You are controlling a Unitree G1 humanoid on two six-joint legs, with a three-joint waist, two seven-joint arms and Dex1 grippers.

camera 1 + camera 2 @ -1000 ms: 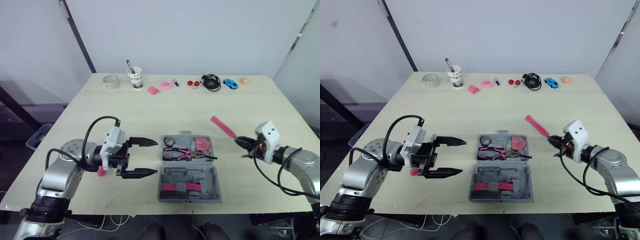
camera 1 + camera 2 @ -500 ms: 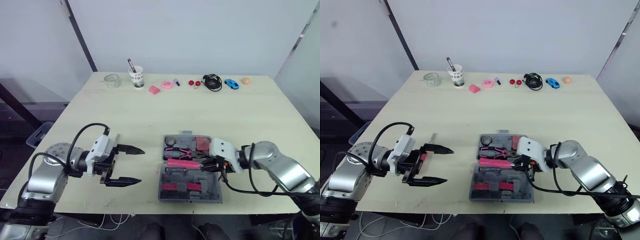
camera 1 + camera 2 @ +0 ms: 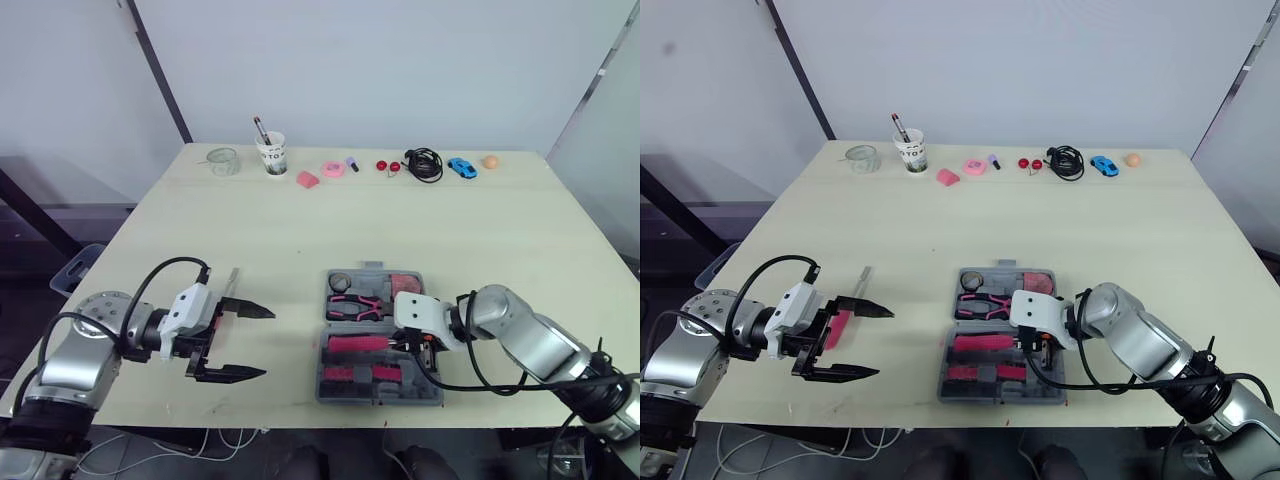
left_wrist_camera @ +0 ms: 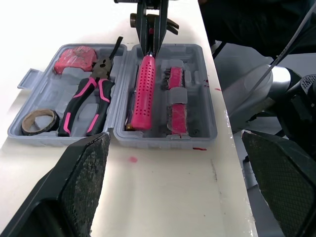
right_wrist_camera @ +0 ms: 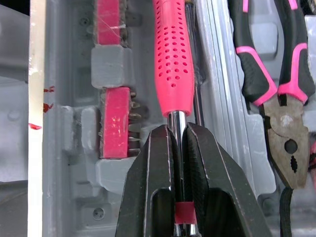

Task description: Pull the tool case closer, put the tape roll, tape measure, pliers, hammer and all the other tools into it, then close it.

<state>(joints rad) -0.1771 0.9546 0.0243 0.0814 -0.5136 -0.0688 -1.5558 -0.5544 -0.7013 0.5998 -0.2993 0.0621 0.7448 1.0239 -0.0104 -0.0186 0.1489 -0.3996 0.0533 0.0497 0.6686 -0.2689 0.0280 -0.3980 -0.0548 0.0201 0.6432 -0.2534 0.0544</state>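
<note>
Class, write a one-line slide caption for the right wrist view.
Right tool grips the hammer by its steel shaft, the pink handle lying in the grey tool case beside the pliers.

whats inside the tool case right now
The tool case holds a tape roll, pliers and tape measure in one half; a pink-handled hammer, its shaft in the right gripper, and pink bit holders in the other. Anything under them is covered.
</note>
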